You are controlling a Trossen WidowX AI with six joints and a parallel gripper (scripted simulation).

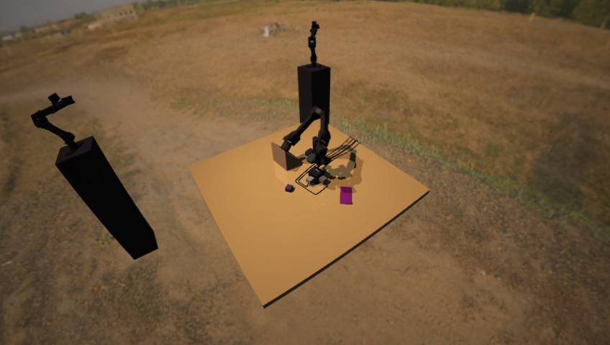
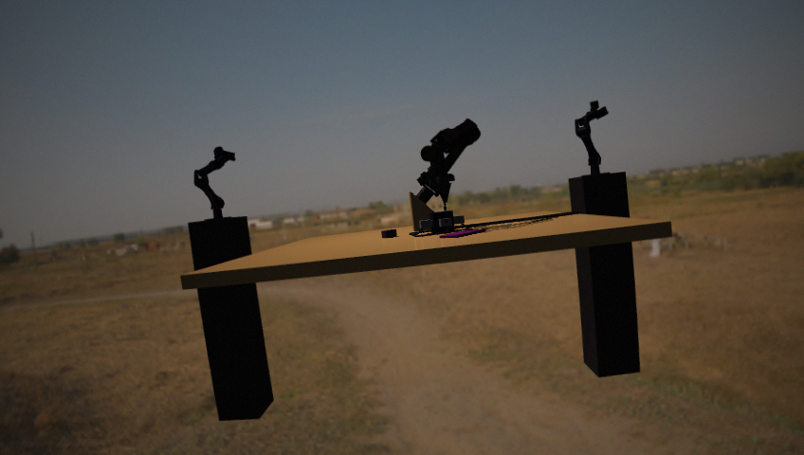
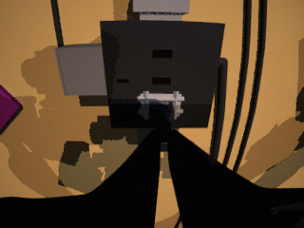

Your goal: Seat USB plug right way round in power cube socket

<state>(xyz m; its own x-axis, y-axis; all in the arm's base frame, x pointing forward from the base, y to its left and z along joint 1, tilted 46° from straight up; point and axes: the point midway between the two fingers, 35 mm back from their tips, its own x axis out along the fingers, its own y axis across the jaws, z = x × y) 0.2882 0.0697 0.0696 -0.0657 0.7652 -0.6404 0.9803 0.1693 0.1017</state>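
Observation:
The black power cube (image 3: 184, 45) (image 1: 316, 172) (image 2: 444, 216) sits on the tan table (image 1: 273, 239) (image 2: 394, 253). In the wrist view its top face fills the middle, with three empty dark slots and a grey USB plug (image 3: 161, 99) in the nearest socket. My gripper (image 3: 162, 136) (image 1: 319, 164) (image 2: 444, 209) hangs just above the cube, its two dark fingers narrowed to a point around the plug's dark body, shut on it. How deep the plug sits I cannot tell.
Several black cables (image 3: 250, 57) (image 1: 342, 147) run from the cube toward the table's back edge and loop around it. A purple flat block (image 1: 345, 195) (image 3: 7, 109) lies right of the cube, a small dark purple cube (image 1: 289, 187) to its left. A brown wedge (image 1: 283, 157) stands behind.

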